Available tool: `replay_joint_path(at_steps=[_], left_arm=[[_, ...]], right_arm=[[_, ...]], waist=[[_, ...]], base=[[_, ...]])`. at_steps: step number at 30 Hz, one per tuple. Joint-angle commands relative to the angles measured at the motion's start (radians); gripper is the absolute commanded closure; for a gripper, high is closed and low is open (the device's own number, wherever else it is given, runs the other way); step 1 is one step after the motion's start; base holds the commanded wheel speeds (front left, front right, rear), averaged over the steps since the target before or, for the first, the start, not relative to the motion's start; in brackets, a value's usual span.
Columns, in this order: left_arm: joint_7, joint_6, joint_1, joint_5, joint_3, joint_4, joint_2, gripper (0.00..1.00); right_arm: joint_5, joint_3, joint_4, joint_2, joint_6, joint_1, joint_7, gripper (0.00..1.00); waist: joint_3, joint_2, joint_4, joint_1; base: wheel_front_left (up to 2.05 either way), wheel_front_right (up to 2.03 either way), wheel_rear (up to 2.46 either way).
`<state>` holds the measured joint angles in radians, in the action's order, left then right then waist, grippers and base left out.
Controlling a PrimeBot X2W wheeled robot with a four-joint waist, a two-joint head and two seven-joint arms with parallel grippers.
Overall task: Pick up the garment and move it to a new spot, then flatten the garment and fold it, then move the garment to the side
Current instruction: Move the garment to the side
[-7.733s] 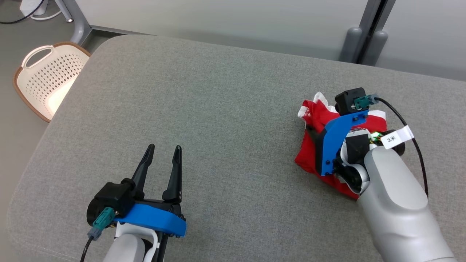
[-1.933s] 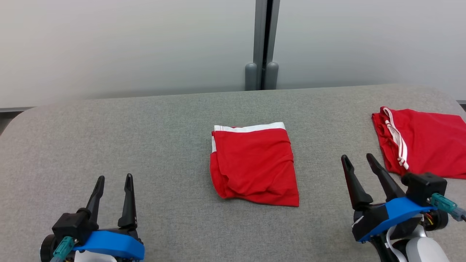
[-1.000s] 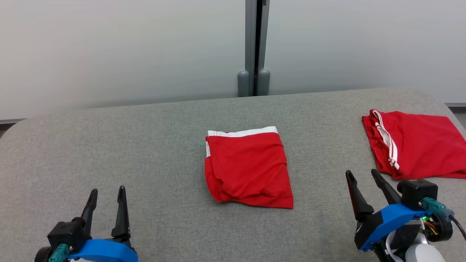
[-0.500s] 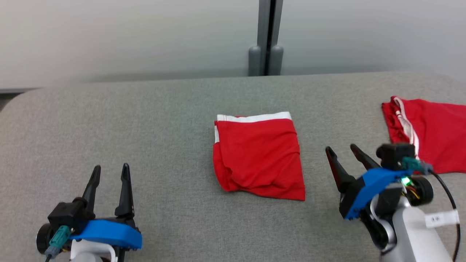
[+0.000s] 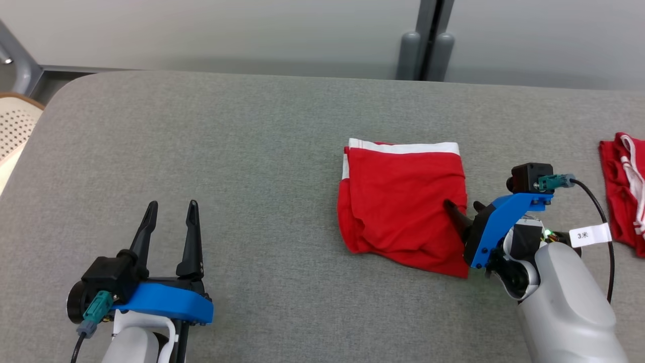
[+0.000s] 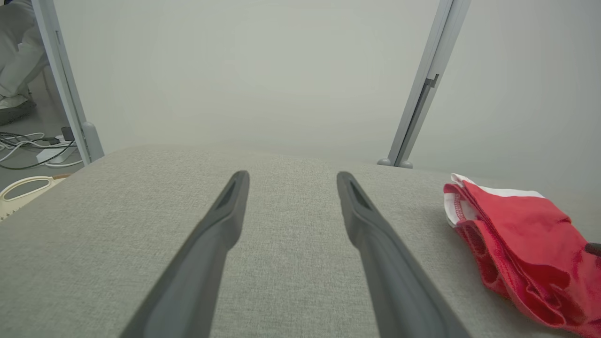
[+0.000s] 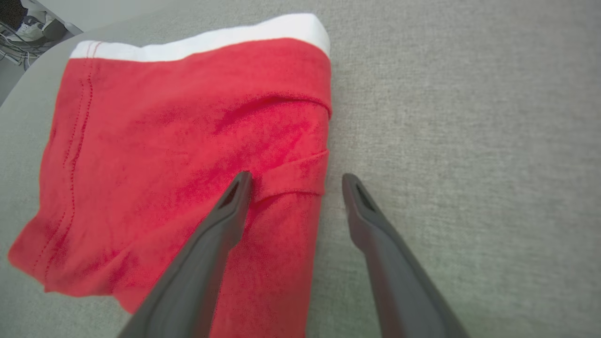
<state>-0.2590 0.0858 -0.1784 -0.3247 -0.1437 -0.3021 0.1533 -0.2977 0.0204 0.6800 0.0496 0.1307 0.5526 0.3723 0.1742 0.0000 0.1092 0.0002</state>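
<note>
Head view: Locate the laundry basket [image 5: 12, 126] at the left edge, on the floor beside the counter [image 5: 252, 151]. Only a corner of its perforated wall is in frame, so you cannot tell what it holds. The red shorts [image 5: 403, 201] lie folded on the counter, right of centre, white waistband on the far side. The right end effector [image 5: 461, 206] is spread at their right edge, with one finger over the red fabric and the other beside it. The left end effector [image 5: 171, 206] is spread over bare counter, well apart from the shorts. A second red garment [image 5: 622, 186] lies at the far right edge.

Left wrist view: The left end effector [image 6: 291, 176] is spread with nothing between its fingers. The red shorts [image 6: 512, 234] lie off to the right of it. The handle of the laundry basket shows at the left edge.

Right wrist view: The right end effector [image 7: 293, 180] is spread astride the edge of the red shorts [image 7: 164, 141]. The left finger is over fabric and the right finger over counter. You cannot tell whether either finger touches.
</note>
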Motion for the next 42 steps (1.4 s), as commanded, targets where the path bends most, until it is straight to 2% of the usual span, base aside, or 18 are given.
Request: replay_joint_path(at_steps=[1, 6, 12, 13, 14, 15, 22, 26, 34, 42], left_arm=[[-0.005, 0.002, -0.015, 0.004, -0.001, 0.001, 0.0, 0.0], [-0.006, -0.004, -0.005, 0.006, -0.001, 0.01, -0.002, 0.0], [-0.006, -0.002, -0.007, 0.001, 0.001, 0.007, -0.001, 0.0], [-0.006, -0.001, -0.01, -0.001, 0.001, 0.004, -0.002, 0.0], [-0.006, -0.001, -0.012, -0.003, 0.001, 0.002, -0.002, 0.0], [-0.006, 0.001, -0.014, -0.005, 0.001, -0.001, -0.003, 0.0], [-0.007, 0.007, -0.002, -0.004, 0.008, -0.003, 0.0, 0.0], [-0.006, 0.006, 0.018, 0.003, 0.013, 0.014, 0.002, 0.0], [-0.007, 0.012, 0.017, 0.011, 0.016, 0.044, -0.004, 0.0], [-0.007, 0.02, -0.036, 0.023, 0.004, 0.062, 0.009, 0.0]], right_arm=[[-0.011, 0.004, 0.044, 0.002, 0.0, 0.024, -0.016, 0.0], [-0.024, -0.004, 0.199, 0.001, 0.0, 0.068, -0.061, 0.0], [-0.052, -0.091, 0.343, -0.004, 0.0, 0.113, -0.07, 0.0], [-0.059, -0.114, 0.355, -0.006, 0.001, 0.119, -0.069, 0.12], [-0.063, -0.131, 0.364, -0.008, 0.001, 0.127, -0.079, 0.64], [-0.062, -0.151, 0.371, -0.008, 0.001, 0.136, -0.084, 1.0], [0.053, -0.274, 0.357, 0.008, 0.0, 0.235, -0.107, 1.0], [0.083, -0.402, 0.294, 0.073, 0.0, 0.284, -0.068, 1.0], [-0.042, -0.58, 0.075, 0.267, 0.0, 0.369, 0.043, 1.0], [-0.135, -0.595, -0.04, 0.413, 0.0, 0.419, 0.109, 1.0]], waist=[[0.007, 0.0, 0.019, -0.0002], [0.014, 0.0, 0.033, -0.0002], [0.024, 0.0, 0.031, -0.0002], [0.024, 0.0, 0.029, -0.0002], [0.024, 0.0, 0.027, -0.0002], [0.023, 0.0, 0.024, -0.0002], [0.004, 0.0, -0.014, -0.0002], [-0.005, 0.0, -0.055, -0.0002], [0.016, 0.0, -0.169, -0.0002], [0.085, 0.0, -0.266, -0.0002]], base=[[0.0, 0.0, 0.0], [0.0, 0.0, 0.0], [0.0, 0.0, 0.0], [0.0, 0.0, 0.0], [0.0, 0.0, 0.0], [0.0, 0.0, 0.0], [0.0, 0.0, 0.0], [0.0, 0.0, 0.0], [0.0, 0.0, 0.0], [0.0, 0.0, 0.0]])
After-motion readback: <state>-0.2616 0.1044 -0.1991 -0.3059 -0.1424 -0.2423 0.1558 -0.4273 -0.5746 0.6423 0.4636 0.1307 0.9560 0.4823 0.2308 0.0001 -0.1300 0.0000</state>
